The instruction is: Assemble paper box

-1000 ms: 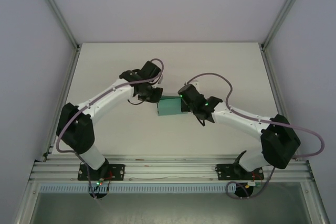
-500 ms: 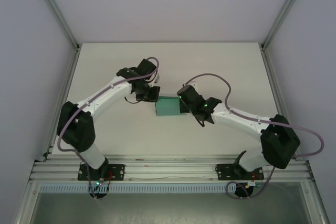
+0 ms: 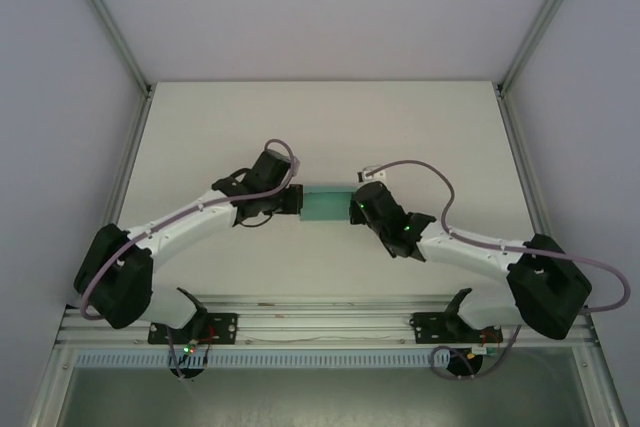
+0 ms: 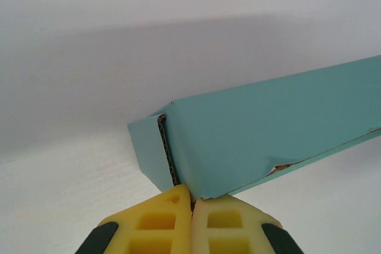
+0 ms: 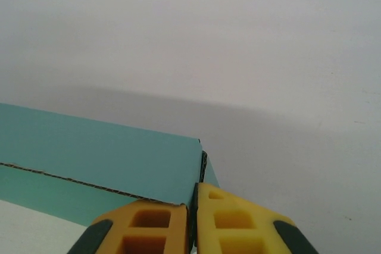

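Evidently I have the paper box (image 3: 327,203) spanning from one set of jaws to the other. The left gripper (image 4: 191,199) is clenched on one end's corner edge and the right gripper (image 5: 194,197) pinches the opposite end, probably bracing both ends for closing.

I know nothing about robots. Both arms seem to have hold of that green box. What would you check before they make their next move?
1. The left gripper grips one end of the teal-green card box: ok, it is shut on a corner.
2. The right gripper grips the other end: ok, it is shut on the card edge.
3. Box walls are intact: not ok, the left wrist view shows a ragged gap along the lower edge.
4. The end flap by the left gripper is tucked in: cannot tell.
5. The box is lifted off the white table: cannot tell.
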You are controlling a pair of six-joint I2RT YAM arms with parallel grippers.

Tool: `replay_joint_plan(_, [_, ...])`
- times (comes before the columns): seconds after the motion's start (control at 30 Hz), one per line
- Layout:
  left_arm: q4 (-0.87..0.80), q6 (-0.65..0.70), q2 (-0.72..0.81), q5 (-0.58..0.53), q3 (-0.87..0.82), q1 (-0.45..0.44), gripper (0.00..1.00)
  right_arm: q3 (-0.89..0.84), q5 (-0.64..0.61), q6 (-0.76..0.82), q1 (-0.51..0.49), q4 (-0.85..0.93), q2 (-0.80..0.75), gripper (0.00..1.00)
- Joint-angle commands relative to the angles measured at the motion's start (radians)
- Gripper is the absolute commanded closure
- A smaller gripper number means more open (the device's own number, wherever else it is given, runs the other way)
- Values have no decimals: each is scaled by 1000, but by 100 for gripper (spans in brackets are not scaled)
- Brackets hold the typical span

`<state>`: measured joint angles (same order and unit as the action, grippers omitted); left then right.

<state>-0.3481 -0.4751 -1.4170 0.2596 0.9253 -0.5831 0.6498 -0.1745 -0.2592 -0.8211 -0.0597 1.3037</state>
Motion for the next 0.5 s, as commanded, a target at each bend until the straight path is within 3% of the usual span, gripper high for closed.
replay_joint_plan(0.0, [-52,-11,-51,-48,-33,-7,100,14,86,3,-6,208,2,78])
replay_joint_plan(0.1, [-61,-5,-55,-55,-22,-7,100,53,91,4,0,242,-49,52])
replay_joint_plan(0.2, [-64,-1,-65,-46,-10,-7,100,91,107,8,23,269,-91,38])
replay_joint_plan(0.3, [-61,-2,-68,-54,-4,-7,100,123,167,-25,73,262,-106,33])
replay_joint_plan(0.47, [-64,6,-66,-51,7,-8,100,154,174,-88,154,234,-76,33])
